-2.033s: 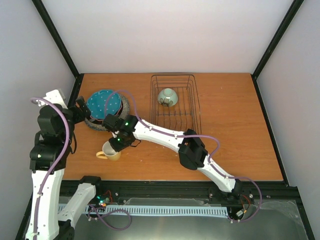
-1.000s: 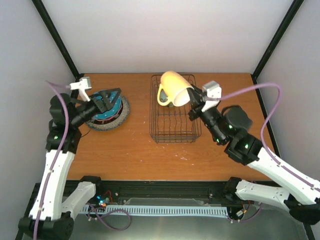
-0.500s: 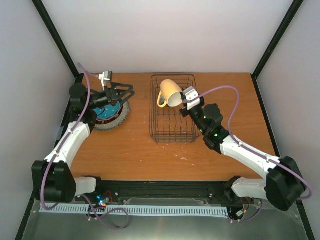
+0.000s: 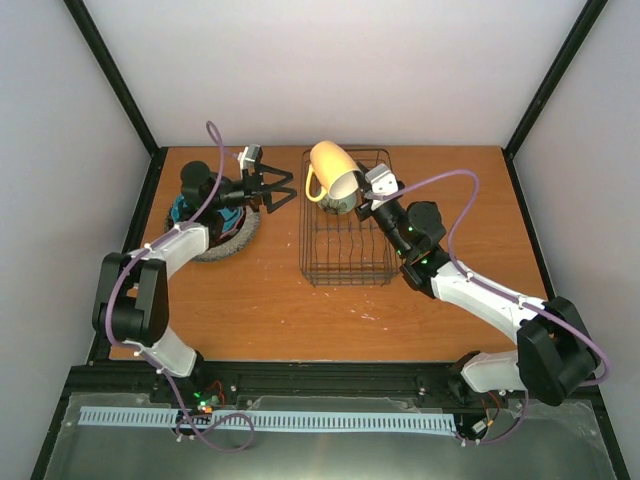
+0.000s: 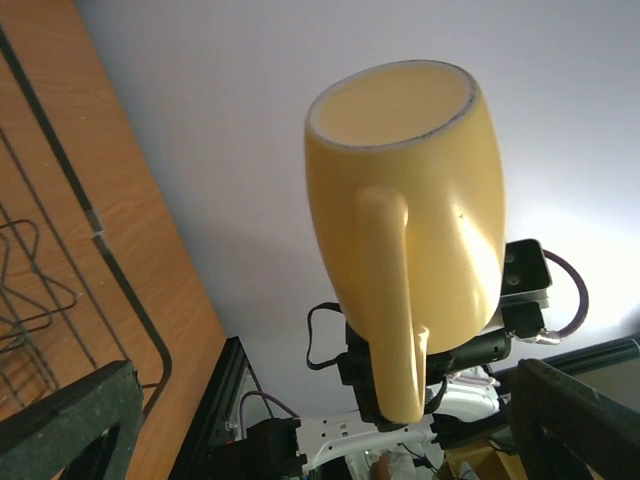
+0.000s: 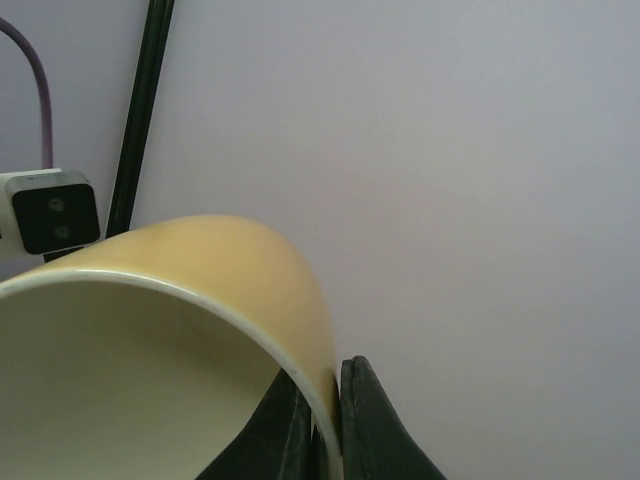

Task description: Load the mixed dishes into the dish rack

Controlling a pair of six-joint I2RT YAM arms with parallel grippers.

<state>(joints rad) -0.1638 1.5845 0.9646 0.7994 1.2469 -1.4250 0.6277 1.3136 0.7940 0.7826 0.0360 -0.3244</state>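
1. The wooden table is orange-brown, and everything stands on its far half.
2. The dish rack is a dark wire basket with its long side running away from the arms. Upright slot wires show in its near half, and no dish stands in them.
3. The grey speckled plate lies flat on the table, well left of the rack, at the bottom of a stack.
4. The blue dotted plate lies on a dark red dish, which lies on the grey one. It is teal with pale dots and mostly hidden by the left arm.
5. The yellow mug hangs in the air over the far end of the rack, clear of the wires. It is tipped on its side, with its handle towards the left arm and its cream-coloured mouth turned towards the right arm. In the left wrist view the mug shows its handle face-on.
6. A sliver of the pale green bowl shows inside the far end of the rack, just under the mug; how it sits cannot be told.
7. The right gripper is clamped on the mug's rim, one finger inside and one outside, as the right wrist view shows.
8. The left gripper has its jaws wide apart and grips nothing. It hovers between the plate stack and the rack, pointing at the mug
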